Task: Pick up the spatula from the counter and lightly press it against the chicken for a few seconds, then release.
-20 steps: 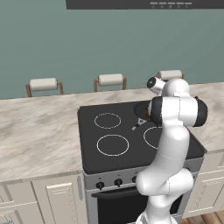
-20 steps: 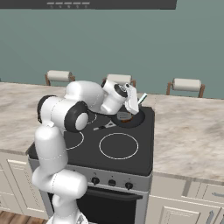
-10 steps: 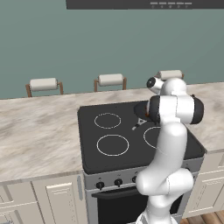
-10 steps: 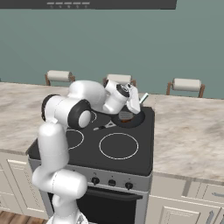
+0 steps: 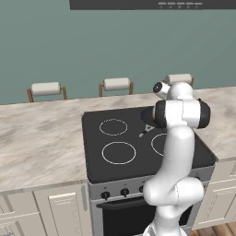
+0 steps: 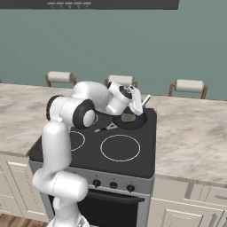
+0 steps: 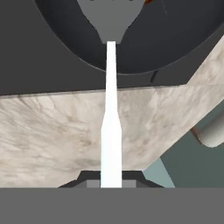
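In the hand view the spatula point(image 7: 111, 109) runs straight up from my gripper point(image 7: 111, 177), which is shut on its white handle. Its grey blade point(image 7: 112, 17) reaches into the dark pan point(image 7: 175, 39). From the right base view the pan point(image 6: 138, 123) sits on the stove's back right burner with the brown chicken point(image 6: 127, 117) inside. My gripper point(image 6: 138, 105) hovers just above the pan's far rim, and the spatula's handle end point(image 6: 146, 97) sticks out behind it. In the left base view my arm point(image 5: 180, 113) hides most of the pan.
The black cooktop point(image 6: 102, 146) has free burners in front and to the left. Marble counter point(image 5: 41, 143) extends on both sides. The pan's handle point(image 6: 103, 129) points toward the front left. Stools point(image 6: 189, 86) stand behind the counter. A range hood point(image 5: 152, 3) hangs overhead.
My hand has shifted only slightly over the pan, still holding the spatula. The pan and chicken have stayed put.
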Motion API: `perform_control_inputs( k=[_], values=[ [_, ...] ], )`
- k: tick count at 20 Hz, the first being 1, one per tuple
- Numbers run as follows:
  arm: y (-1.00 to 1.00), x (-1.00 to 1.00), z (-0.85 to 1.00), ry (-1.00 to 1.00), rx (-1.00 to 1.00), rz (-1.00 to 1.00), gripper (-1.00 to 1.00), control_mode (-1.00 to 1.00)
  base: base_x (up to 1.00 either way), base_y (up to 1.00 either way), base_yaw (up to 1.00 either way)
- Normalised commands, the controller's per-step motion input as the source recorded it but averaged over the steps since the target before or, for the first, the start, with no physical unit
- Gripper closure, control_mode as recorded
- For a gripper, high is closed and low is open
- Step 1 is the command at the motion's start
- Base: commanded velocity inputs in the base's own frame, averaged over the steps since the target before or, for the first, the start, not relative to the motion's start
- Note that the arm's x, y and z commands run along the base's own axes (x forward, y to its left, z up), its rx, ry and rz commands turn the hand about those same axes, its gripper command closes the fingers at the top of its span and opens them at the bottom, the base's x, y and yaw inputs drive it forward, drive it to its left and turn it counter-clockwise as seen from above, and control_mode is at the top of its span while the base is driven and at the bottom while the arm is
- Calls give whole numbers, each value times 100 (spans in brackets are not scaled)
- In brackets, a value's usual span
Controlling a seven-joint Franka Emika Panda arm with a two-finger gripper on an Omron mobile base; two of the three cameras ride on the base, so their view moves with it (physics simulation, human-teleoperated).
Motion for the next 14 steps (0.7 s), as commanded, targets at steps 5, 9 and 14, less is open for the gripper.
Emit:
perform_control_inputs(
  k=[5, 9, 14],
  values=[
    [-3, 19, -7, 1, 0, 0, 100, -100, 0, 0, 0],
    [-3, 21, -8, 1, 0, 0, 100, -100, 0, 0, 0],
    [-1, 17, -14, 2, 0, 0, 100, -100, 0, 0, 0]
  ],
)
